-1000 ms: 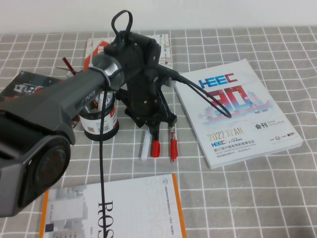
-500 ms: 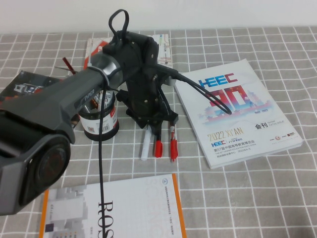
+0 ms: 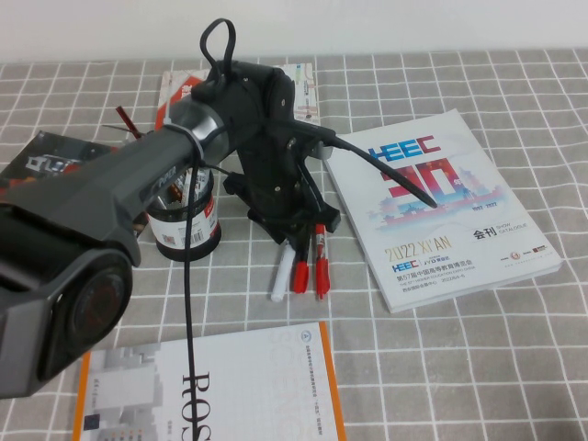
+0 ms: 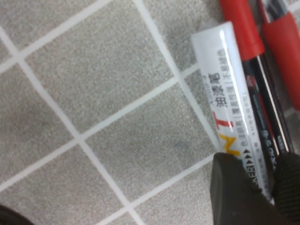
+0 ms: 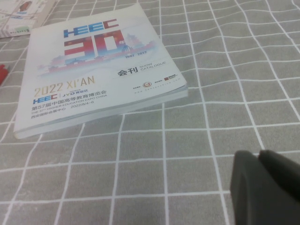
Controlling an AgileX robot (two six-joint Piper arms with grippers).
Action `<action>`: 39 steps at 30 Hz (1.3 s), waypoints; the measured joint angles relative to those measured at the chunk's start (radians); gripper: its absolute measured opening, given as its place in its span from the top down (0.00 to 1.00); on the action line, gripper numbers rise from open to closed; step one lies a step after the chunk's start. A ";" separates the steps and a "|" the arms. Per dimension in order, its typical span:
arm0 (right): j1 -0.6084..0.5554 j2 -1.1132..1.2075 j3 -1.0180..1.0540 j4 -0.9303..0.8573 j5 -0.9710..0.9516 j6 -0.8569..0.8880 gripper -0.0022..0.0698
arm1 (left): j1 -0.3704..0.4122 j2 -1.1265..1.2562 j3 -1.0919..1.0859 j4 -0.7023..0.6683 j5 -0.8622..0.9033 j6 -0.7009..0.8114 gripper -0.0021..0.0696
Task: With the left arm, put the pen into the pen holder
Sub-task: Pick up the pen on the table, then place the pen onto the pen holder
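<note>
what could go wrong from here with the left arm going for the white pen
The white pen lies tight against the black pen with the red cap, with the all-red pen just beyond, so the left tool, low over them, may pinch two pens or knock them aside.

Its fingertips sit near one end of the white pen, so it may tilt when lifted and miss the pen holder.

The right tool hovers near the HEEC catalogue, uninvolved.
</note>
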 joint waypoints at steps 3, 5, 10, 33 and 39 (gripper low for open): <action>0.000 0.000 0.000 0.000 0.000 0.000 0.99 | 0.000 0.000 0.000 -0.004 -0.003 0.009 0.75; 0.000 0.000 0.000 0.000 0.000 0.000 0.99 | 0.000 0.001 0.000 -0.006 -0.005 0.010 0.75; 0.000 0.000 0.000 -0.002 0.000 0.000 0.99 | -0.002 0.012 0.000 -0.012 -0.009 0.014 0.76; 0.000 0.000 0.000 -0.029 0.000 0.000 0.99 | -0.011 -0.135 -0.003 -0.050 -0.001 0.066 0.82; 0.000 0.000 0.000 -0.029 0.000 0.000 0.99 | -0.064 -0.271 -0.003 -0.008 -0.037 0.066 0.82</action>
